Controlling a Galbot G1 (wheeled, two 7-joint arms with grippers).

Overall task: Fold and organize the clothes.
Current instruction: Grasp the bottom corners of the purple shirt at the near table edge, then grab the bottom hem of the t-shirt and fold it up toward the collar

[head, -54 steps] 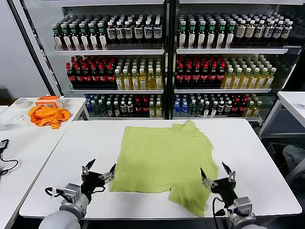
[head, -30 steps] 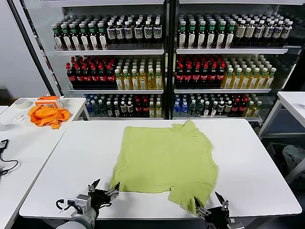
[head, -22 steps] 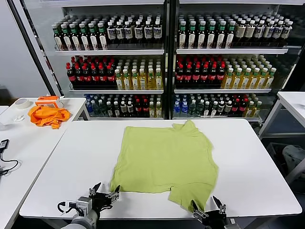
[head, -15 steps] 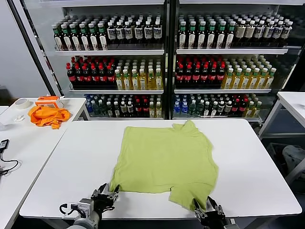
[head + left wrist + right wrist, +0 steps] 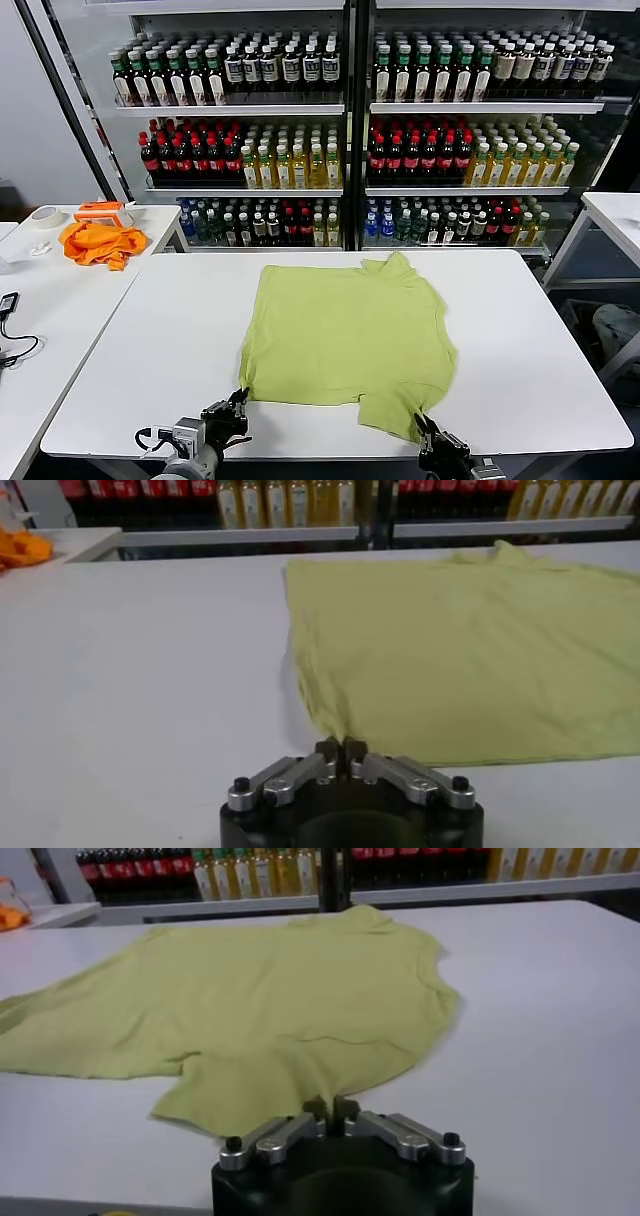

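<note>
The lime T-shirt (image 5: 345, 335) lies spread on the white table (image 5: 150, 340), plain side up, collar at the right side. My left gripper (image 5: 238, 405) is at the near-left hem corner and is shut on it; in the left wrist view the shirt (image 5: 460, 650) runs into the closed gripper (image 5: 341, 748). My right gripper (image 5: 430, 438) is at the near-right hanging flap and is shut on its edge; in the right wrist view the shirt (image 5: 260, 1008) ends in the closed gripper (image 5: 331, 1108).
An orange cloth (image 5: 98, 243) and a tape roll (image 5: 45, 216) lie on a side table at the left. Shelves of bottles (image 5: 340, 130) stand behind the table. Another white table (image 5: 615, 215) is at the right.
Both grippers moved down to the table's near edge and shut on the shirt's near-left hem corner and near-right flap. The left hem corner and right flap shifted slightly.
</note>
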